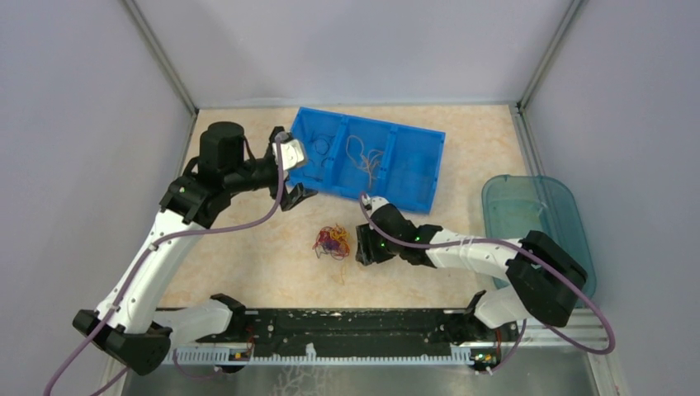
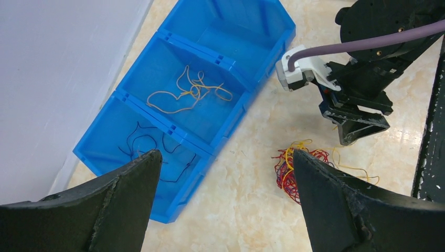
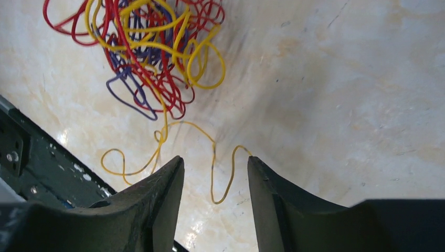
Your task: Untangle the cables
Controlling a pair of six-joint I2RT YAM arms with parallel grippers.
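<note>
My right tool [image 3: 215, 163] is low over the table [image 1: 264, 272]. Its two fingers are partly apart and grasp nothing. One loose yellow strand [image 3: 212, 157] lies on the table in the gap between them, and I cannot tell if a finger touches it.

The cables [image 3: 147, 47] sit in a heap of red, yellow and purple on the table, just beside that tool, on the side toward my left arm. My right wrist view cuts off the top of the heap. From above it is only a small bright knot, and the fingers of my right tool are too dark to make out there.

My left tool [image 2: 225, 157] hangs over the table near the blue bin [image 1: 413, 169], with its fingers spread wide and released.

The bin has three boxes in a row. The middle one holds orange-yellow strands [image 2: 189, 94]. The end one on my left arm's side holds dark strands [image 2: 152, 144], partly hidden behind my left finger.

A see-through green tub [image 1: 528, 210] stands at the right side of the table, one corner hidden behind my right arm.

The table is pale and marbled, a bit shiny. Plain grey walls [image 1: 355, 49] close it in, with metal posts [image 1: 161, 54] in the far corners. A scratched black rail [image 1: 347, 330] runs along the near edge.
</note>
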